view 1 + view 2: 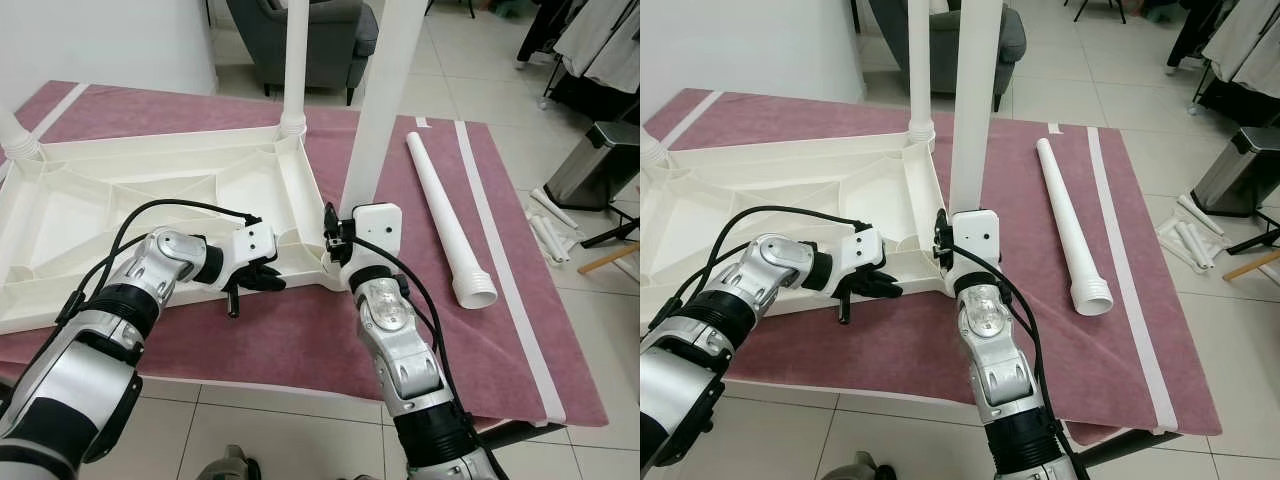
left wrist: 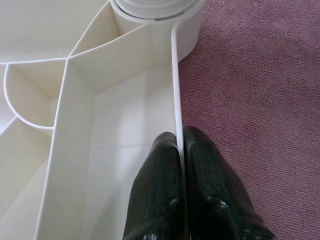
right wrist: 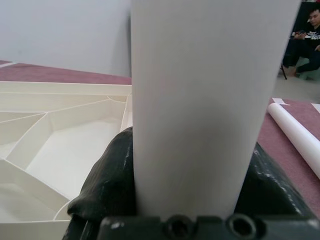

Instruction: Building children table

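Currently the right pincer (image 1: pixel 352 262) clamps an upright white plastic tube leg (image 1: pixel 375 110) at the near right corner of the upturned white ribbed tabletop (image 1: pixel 120 215) lying on the mauve mat (image 1: pixel 300 330). The left pincer (image 2: pixel 179 170) pinches the tabletop's near rim, steadying it. Next, likely, seating this leg, then fetching the spare white leg (image 1: pixel 447 215) lying right.

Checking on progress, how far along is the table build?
Two legs stand in the upturned tabletop. The right tool clamps a third leg at the near corner while the left tool pinches the rim. One leg lies on the rug.
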